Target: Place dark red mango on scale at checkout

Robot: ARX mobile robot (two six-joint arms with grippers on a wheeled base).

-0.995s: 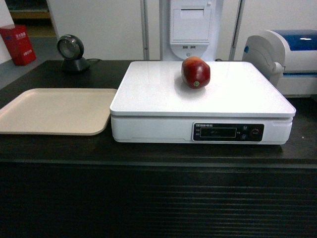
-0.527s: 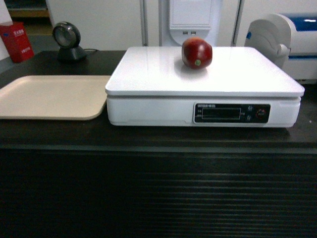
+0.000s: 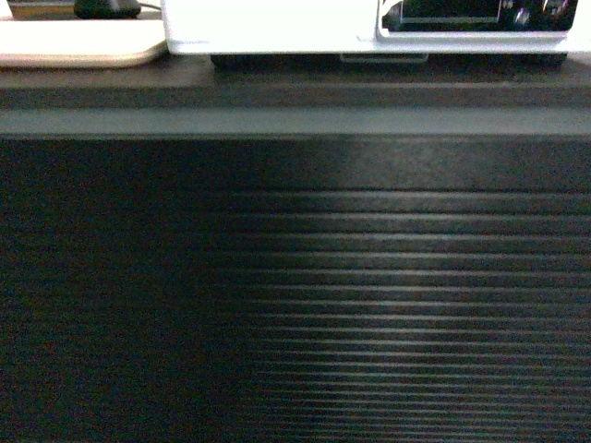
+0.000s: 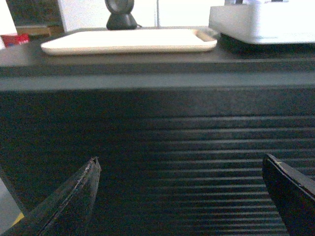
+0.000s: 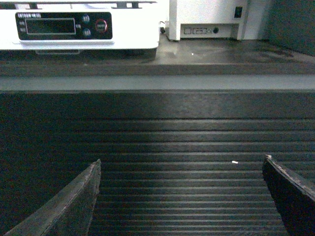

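Left gripper [image 4: 179,189] jaws spread wide, holding nothing, facing ribbed front of counter [image 4: 157,147]. Right gripper [image 5: 179,189] same, jaws apart, empty. Scale [image 5: 78,24] sits on the counter top w/ beige tray [image 4: 128,40] beside. Mango not visible in any view.

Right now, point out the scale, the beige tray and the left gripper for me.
scale [image 5: 78,29]: right wrist view, front panel beside the display.
beige tray [image 4: 128,40]: left wrist view, bare top surface.
left gripper [image 4: 182,189]: left wrist view, midway between the open fingertips.
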